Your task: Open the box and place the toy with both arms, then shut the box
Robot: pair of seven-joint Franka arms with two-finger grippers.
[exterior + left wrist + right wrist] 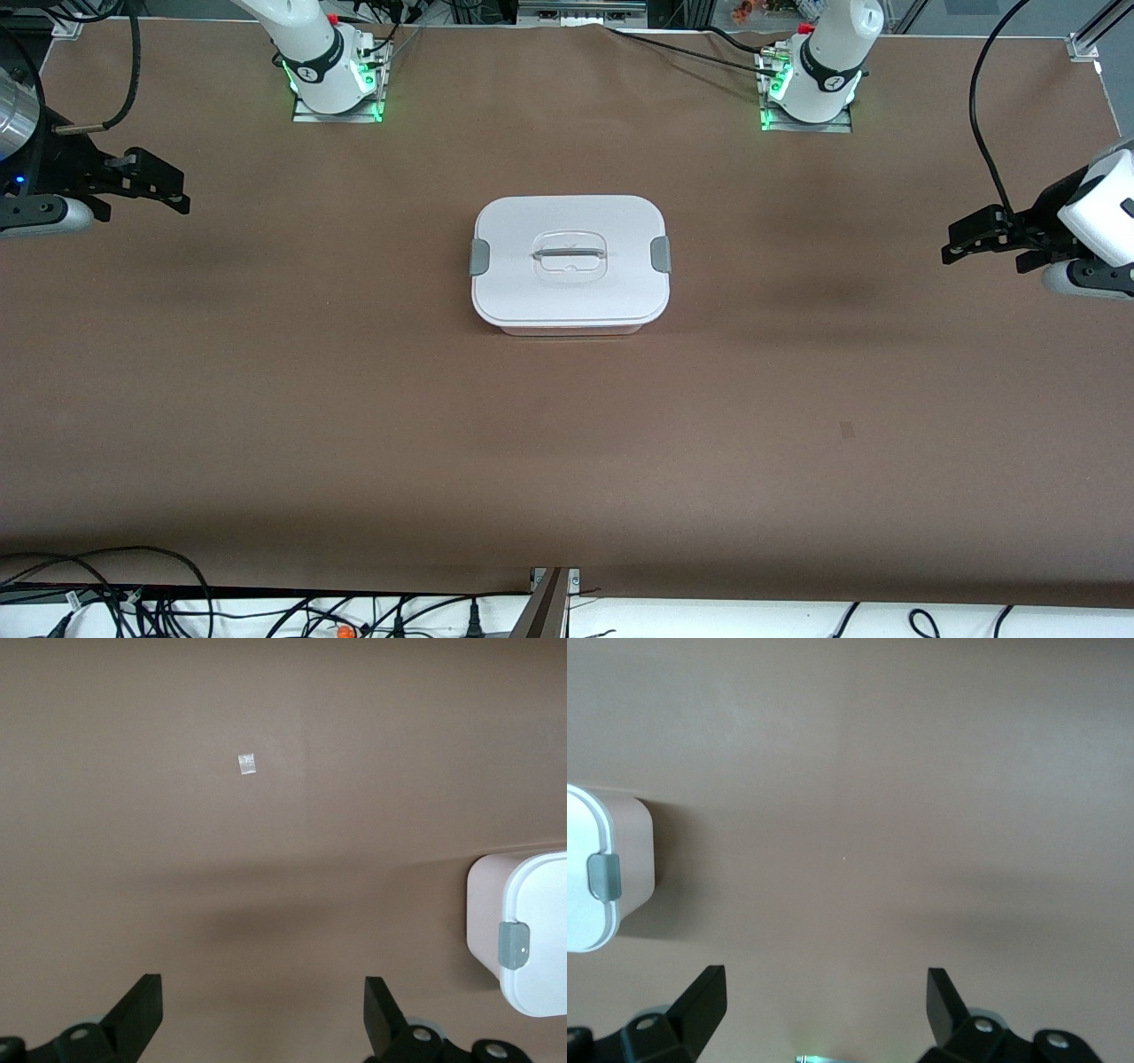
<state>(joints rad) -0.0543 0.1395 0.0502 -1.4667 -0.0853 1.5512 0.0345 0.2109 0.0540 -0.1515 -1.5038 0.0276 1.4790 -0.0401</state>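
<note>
- Box (pixel 570 264) sits mid-frame in the front view on the brown bench (pixel 266 399), lid (pixel 567 297) on, grey latches (pixel 660 254) at both short ends, handle (pixel 570 254) recessed in lid centre.
- No toy visible in any view. Closed box with no toy out fits two stages: toy already inside and lid back on, or box yet to be opened with the toy somewhere out of view. Can't tell which.
- Left pincer (pixel 970 241) at the right edge of the front view, over bare bench, well apart from the box. Fingers (pixel 142 1005) spread wide, holding nothing, touching nothing.
- Right pincer (pixel 159 190) at the left edge of the front view, also over bare bench and well apart from the box. Fingers (pixel 704 997) spread wide, holding nothing.
- Both arms are moving slowly, one out at each end of the box.
- Each wrist view catches one latched end of the box at its edge, so each pincer faces its own latch.
- Judgement only: any work on the lid would go best with each pincer taking its own end, both latches handled evenly, lid kept level so the box doesn't slide on the bench.
- Small pale fleck (pixel 247 765) on the bench in the left wrist view, not part of the task.
</note>
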